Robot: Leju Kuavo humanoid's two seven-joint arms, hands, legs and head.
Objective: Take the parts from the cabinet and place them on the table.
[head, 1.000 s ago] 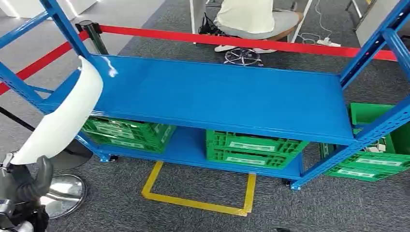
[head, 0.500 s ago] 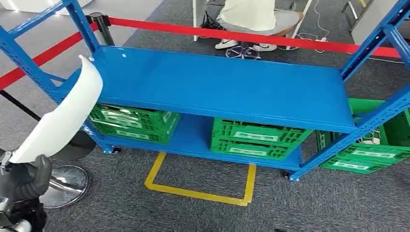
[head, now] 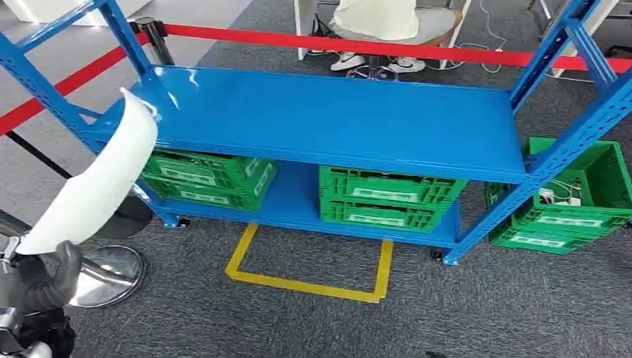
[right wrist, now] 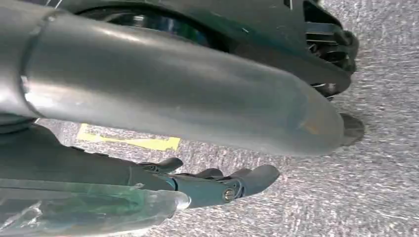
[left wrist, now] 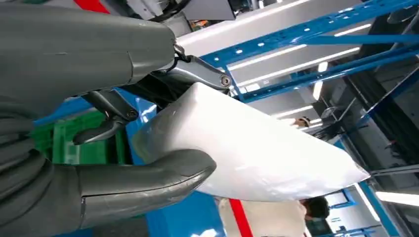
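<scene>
The top shelf (head: 335, 123) of the blue rack is bare, so a hand has open room above it. The rack's blue uprights (head: 548, 52) flank this shelf at both ends. Under it, green crates (head: 380, 198) fill much of the lower level. Beyond it runs a red barrier tape (head: 358, 46), with a seated person (head: 376, 19) behind.

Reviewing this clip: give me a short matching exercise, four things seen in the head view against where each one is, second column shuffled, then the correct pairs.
Things:
1. white curved part
2. yellow tape outline
3. red barrier belt
4. green crate with cables

Places:
A. on the carpet in front of the blue rack
B. beyond the rack, stretched across
C. held in the left hand
D. on the floor at the rack's right end

Pairs: 1-C, 2-A, 3-B, 4-D
</scene>
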